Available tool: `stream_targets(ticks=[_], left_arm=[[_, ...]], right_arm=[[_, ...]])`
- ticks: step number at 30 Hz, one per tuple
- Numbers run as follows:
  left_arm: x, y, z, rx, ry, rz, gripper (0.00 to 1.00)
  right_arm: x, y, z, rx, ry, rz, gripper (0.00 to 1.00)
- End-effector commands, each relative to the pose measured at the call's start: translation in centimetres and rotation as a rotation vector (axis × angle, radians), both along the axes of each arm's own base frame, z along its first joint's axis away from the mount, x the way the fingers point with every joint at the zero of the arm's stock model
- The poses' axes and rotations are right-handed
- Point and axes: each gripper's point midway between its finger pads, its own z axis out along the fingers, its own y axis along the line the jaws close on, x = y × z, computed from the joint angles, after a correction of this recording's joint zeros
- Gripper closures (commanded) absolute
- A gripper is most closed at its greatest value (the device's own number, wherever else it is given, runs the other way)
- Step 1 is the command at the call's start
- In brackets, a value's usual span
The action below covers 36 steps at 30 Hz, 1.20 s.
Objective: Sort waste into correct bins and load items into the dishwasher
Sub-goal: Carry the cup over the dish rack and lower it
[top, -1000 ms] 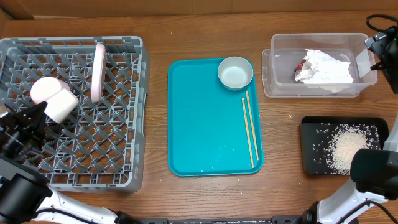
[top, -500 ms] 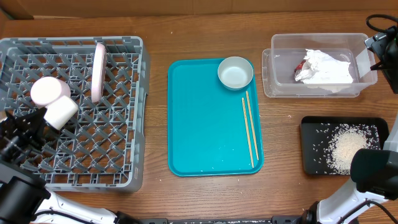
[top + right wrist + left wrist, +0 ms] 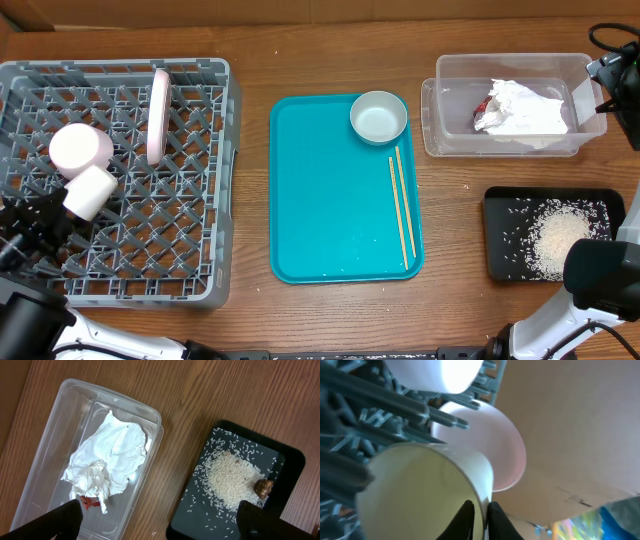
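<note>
L side: rack [image 3: 120,67]. Plate [image 3: 158,115] stands on edge in far rows; bowl [image 3: 80,148] sits by L wall. Cup [image 3: 90,190] just beside bowl, tipped, mouth toward L gripper [image 3: 480,506], which pinches cup wall, one finger inside, one outside. Cannot tell if cup rests on the grid. Judgement: loading step for cup nearly done; gripper lies near-L of cup, so release and retreat go that way.

Centre: teal tray [image 3: 320,200] carries saucer [image 3: 378,117] at far-R corner and chopsticks [image 3: 402,205] along R edge, long axis near-to-far, slightly slanted. Judgement: R arm nearer both; grasp should cross that axis.

R side: tub [image 3: 432,130] holds napkin [image 3: 525,108] and wrapper [image 3: 484,104]. Black tray [image 3: 492,260] holds rice [image 3: 555,240] and scrap [image 3: 263,487]. R gripper [image 3: 157,509] spread wide, empty, above tub/black tray gap.

Writing: none legible anywhere.
</note>
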Motion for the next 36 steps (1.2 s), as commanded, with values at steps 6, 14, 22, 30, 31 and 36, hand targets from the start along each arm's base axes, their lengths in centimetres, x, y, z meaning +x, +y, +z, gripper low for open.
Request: stream_targets(ticks=[6, 14, 22, 30, 31, 36], left_arm=[[-1.3, 2.0, -0.9, 0.212, 0.207, -0.085, 0.77], [-1.8, 3.0, -0.3, 0.254, 0.309, -0.09, 0.72], [-1.7, 3.7, 5.0, 0.359, 0.287, -0.08, 0.73], [-1.4, 2.3, 9.4, 0.497, 0.331, -0.102, 0.95], [-1.1, 1.7, 9.6, 0.518, 0.334, -0.122, 0.96], [1.4, -1.8, 7.4, 0.679, 0.521, -0.281, 0.96]], right_arm=[[-0.3, -0.2, 0.9, -0.017, -0.019, -0.003, 0.0], [-0.3, -0.2, 0.9, -0.017, -0.019, -0.003, 0.0], [-0.3, -0.2, 0.9, -0.017, -0.019, -0.003, 0.0], [-0.3, -0.2, 0.9, -0.017, -0.019, -0.003, 0.0], [-0.3, -0.2, 0.9, -0.017, -0.019, -0.003, 0.0], [-0.3, -0.2, 0.9, -0.017, -0.019, -0.003, 0.0]])
